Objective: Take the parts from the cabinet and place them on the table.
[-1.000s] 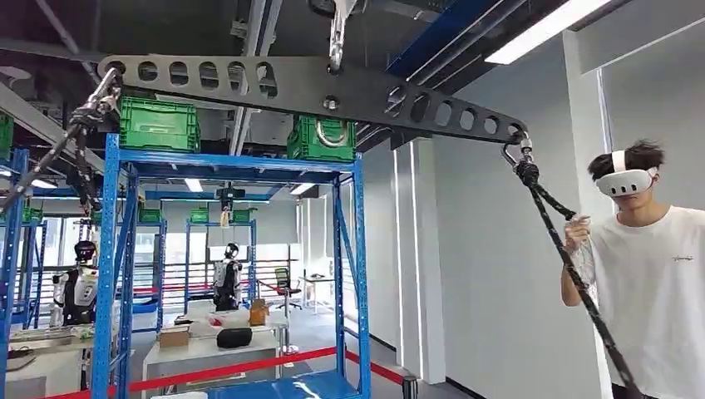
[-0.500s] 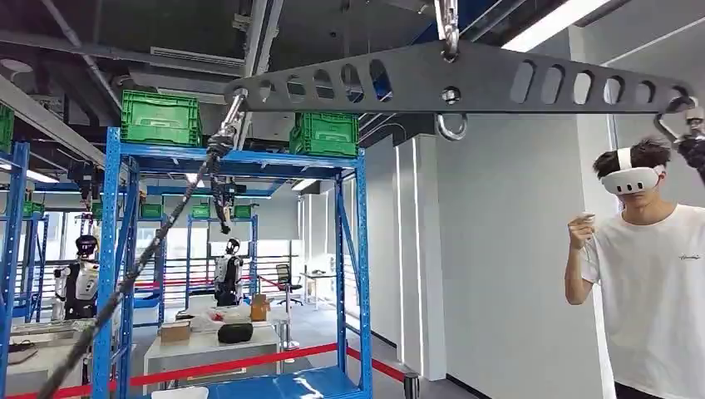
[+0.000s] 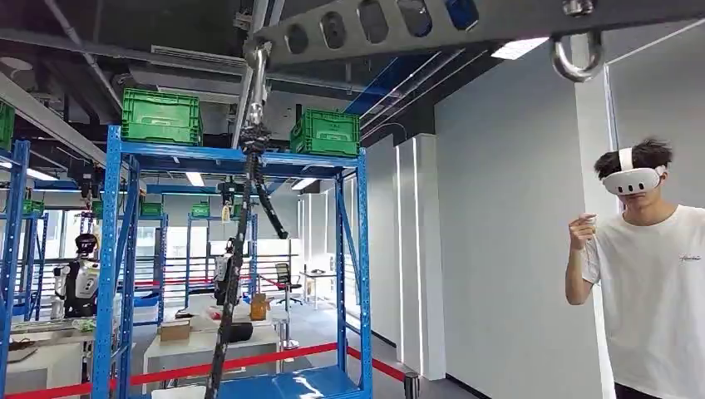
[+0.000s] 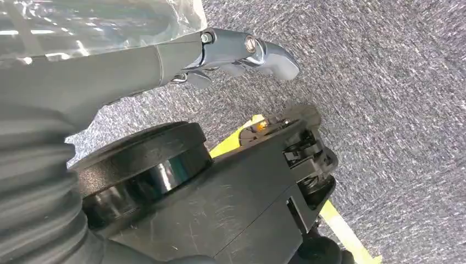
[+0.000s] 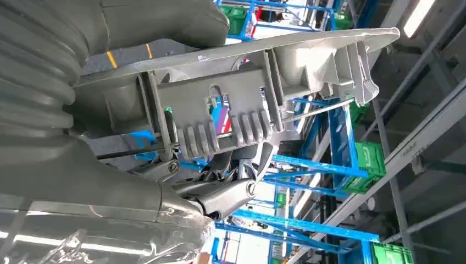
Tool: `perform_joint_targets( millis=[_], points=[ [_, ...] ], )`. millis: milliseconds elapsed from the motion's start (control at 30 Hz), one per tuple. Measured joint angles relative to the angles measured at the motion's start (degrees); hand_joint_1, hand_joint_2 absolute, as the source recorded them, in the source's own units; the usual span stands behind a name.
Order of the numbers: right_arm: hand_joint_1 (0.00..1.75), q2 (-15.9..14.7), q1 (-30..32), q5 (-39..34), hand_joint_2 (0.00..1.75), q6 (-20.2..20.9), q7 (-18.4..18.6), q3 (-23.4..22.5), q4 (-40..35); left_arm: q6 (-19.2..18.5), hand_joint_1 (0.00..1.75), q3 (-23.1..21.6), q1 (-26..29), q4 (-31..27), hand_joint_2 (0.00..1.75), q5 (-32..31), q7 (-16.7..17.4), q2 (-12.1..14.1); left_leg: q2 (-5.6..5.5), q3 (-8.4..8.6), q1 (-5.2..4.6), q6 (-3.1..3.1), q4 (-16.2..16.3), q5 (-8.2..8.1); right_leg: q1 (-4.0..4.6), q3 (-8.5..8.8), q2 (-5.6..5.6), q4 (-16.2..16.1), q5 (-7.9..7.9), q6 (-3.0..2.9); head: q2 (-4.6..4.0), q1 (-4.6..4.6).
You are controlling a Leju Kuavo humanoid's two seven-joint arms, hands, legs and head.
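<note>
The right hand (image 5: pixel 165 165) grips a grey moulded plastic part (image 5: pixel 242 93), long and ribbed, with a thin metal rod running along its underside. The thumb lies over the flat face of the part and the darker fingers close beneath it. Behind the part stand blue racks with green crates.

The left hand (image 4: pixel 242 52) hangs above grey speckled carpet (image 4: pixel 395 99) crossed by a yellow floor line (image 4: pixel 340 225). One finger shows, extended and touching nothing; whether the whole hand is open or closed cannot be told.

In the head view a blue steel rack (image 3: pixel 237 266) stands ahead, with two green crates (image 3: pixel 162 116) on its top shelf. A grey perforated overhead beam (image 3: pixel 465 25) crosses the top, and a dark rope (image 3: pixel 237 274) hangs from its left end down in front of the rack. A person (image 3: pixel 648 274) in a white shirt and a white headset stands at the right, one hand raised near the chin. Farther back, a worktop (image 3: pixel 208 345) carries boxes and a dark object, with red barrier tape (image 3: pixel 224 366) in front.
</note>
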Motion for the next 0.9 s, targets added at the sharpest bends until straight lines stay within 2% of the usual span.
perform_joint_targets(
  millis=[67,100,300,333,367,400,467,500,533,567,633,667,700,733,800,833,867,900],
  points=[
    [1.75,0.0,0.0,0.3,1.75,0.0,-0.1,0.0,0.0,-0.1,0.00,0.0,0.0,0.0,1.75,0.0,0.0,0.0,0.00,0.00,0.00,0.00,0.0,-0.01,0.00,0.00,0.00,0.0,0.00,0.00,0.00,0.02],
    [1.75,0.0,0.0,0.5,1.75,0.0,-0.1,0.0,0.0,-0.1,0.00,0.0,0.0,0.0,1.75,0.0,0.0,0.0,-0.01,-0.13,-0.11,0.45,0.4,-0.32,-0.22,0.03,-0.01,-0.1,0.04,0.16,0.00,0.00],
    [1.75,0.0,-0.1,0.7,1.75,0.0,-0.1,0.0,0.0,-0.3,0.00,0.0,0.0,0.0,1.75,0.0,0.0,0.1,-0.02,0.08,-0.31,1.45,0.2,-0.64,-0.22,0.51,-0.04,-0.6,-0.18,0.95,0.00,0.33],
    [1.75,0.0,-0.1,0.7,1.75,0.0,-0.1,-0.1,0.0,-0.3,0.00,0.0,0.0,0.0,1.75,0.0,0.0,0.0,0.06,0.87,0.70,1.34,-1.3,-0.02,-0.25,0.78,0.05,-0.3,-0.61,1.03,0.00,0.31],
    [1.75,0.0,-0.2,0.7,1.75,0.0,-0.1,-0.1,0.0,-0.3,0.00,-0.1,-0.1,0.0,1.75,-0.1,0.0,0.0,0.06,1.23,0.58,1.48,-1.8,-0.01,-0.13,0.15,0.13,1.0,-1.50,1.34,0.00,0.15],
    [1.75,0.0,-0.2,0.7,1.75,-0.1,-0.2,-0.1,0.0,-0.3,0.00,0.0,-0.2,0.0,1.75,-0.1,0.0,0.0,0.12,1.26,0.70,1.63,-1.8,0.09,-0.31,-1.74,0.24,4.6,-3.64,1.63,0.00,-0.11],
    [1.75,0.0,-0.1,0.7,1.75,-0.1,-0.2,-0.1,0.0,-0.3,0.00,0.0,-0.3,0.0,1.75,-0.1,0.0,0.0,0.12,1.21,0.82,1.52,-1.8,-0.07,-0.93,-6.90,0.25,14.0,-7.55,2.36,0.00,-0.37],
    [1.75,-0.1,-0.1,0.7,1.75,-0.1,-0.2,-0.1,0.0,-0.3,0.00,-0.1,-0.2,0.0,1.75,-0.1,0.0,0.0,0.12,1.20,0.88,1.36,-1.7,-0.17,-1.21,-8.78,0.24,16.9,-7.90,2.73,0.00,-0.46],
    [1.75,-0.1,0.0,0.7,1.75,-0.1,-0.2,-0.1,0.0,-0.4,0.00,-0.1,-0.1,0.0,1.75,-0.1,0.0,0.0,0.11,1.24,1.00,1.17,-1.6,-0.29,-1.43,-9.14,0.23,16.8,-6.75,3.02,0.00,-0.55],
    [1.75,-0.1,0.0,0.7,1.75,-0.1,-0.2,-0.1,0.0,-0.4,0.00,-0.1,-0.1,0.0,1.75,-0.1,0.0,0.0,0.09,1.25,1.24,0.86,-1.3,-0.48,-1.66,-8.37,0.22,14.3,-4.45,3.34,0.00,-0.61],
    [1.75,-0.1,-0.1,0.7,1.75,-0.1,-0.2,-0.1,0.0,-0.3,0.00,-0.1,-0.2,0.0,1.75,-0.1,0.0,-0.1,0.00,1.16,1.98,-0.16,-0.1,-1.19,-2.19,-3.93,0.09,4.1,1.58,4.17,0.00,-0.63],
    [1.75,-0.1,-0.1,0.7,1.75,-0.1,-0.2,-0.1,0.1,-0.4,0.00,-0.1,-0.2,0.0,1.75,-0.1,0.0,0.0,-0.59,0.94,2.02,-0.89,0.6,-1.59,-2.32,-2.91,1.64,2.0,1.05,4.46,0.00,-0.68],
    [1.75,-0.1,0.0,0.7,1.75,0.0,-0.2,-0.1,0.1,-0.4,0.00,-0.1,-0.4,0.0,1.75,-0.1,0.0,0.0,-0.71,0.54,1.85,-1.47,1.3,-1.84,-1.92,-3.03,2.16,1.7,1.33,3.26,0.00,-1.18],
    [1.75,-0.2,0.1,0.7,1.75,-0.1,-0.2,-0.1,0.1,-0.4,0.00,-0.1,-0.4,0.0,1.75,-0.1,0.0,0.0,-0.74,0.55,1.77,-1.74,1.0,-1.59,-1.83,-3.21,1.58,2.2,1.31,2.42,0.00,-0.61],
    [1.75,-0.2,0.1,0.9,1.75,-0.1,-0.1,-0.1,0.2,-0.5,0.00,-0.1,-0.4,0.0,1.75,-0.1,0.0,0.0,-0.92,0.68,1.94,-2.28,0.8,-1.25,-1.61,-3.42,1.25,2.6,1.18,1.52,0.00,-0.52],
    [1.75,-0.1,0.1,1.1,1.75,0.0,-0.1,-0.1,0.1,-0.5,0.00,-0.1,-0.3,0.1,1.75,-0.1,0.0,0.0,-1.12,0.57,2.18,-2.51,0.9,-1.45,-1.81,-3.41,0.70,2.4,1.36,0.90,0.00,-0.50],
    [1.75,-0.1,0.0,1.2,1.75,0.1,-0.1,-0.1,0.1,-0.5,0.00,-0.1,-0.3,0.1,1.75,-0.1,0.0,0.0,-0.80,0.27,2.16,-2.53,2.1,-2.61,-1.75,-3.31,0.19,2.4,1.40,0.39,0.00,-0.26],
    [1.75,-0.1,0.0,1.3,1.75,0.1,-0.1,-0.1,0.1,-0.5,0.00,-0.1,-0.3,0.1,1.75,-0.1,0.0,0.0,-0.70,-0.93,2.02,-2.53,5.2,-4.83,-1.61,-3.29,-0.22,2.4,1.35,0.15,0.00,-0.09]
  ],
)
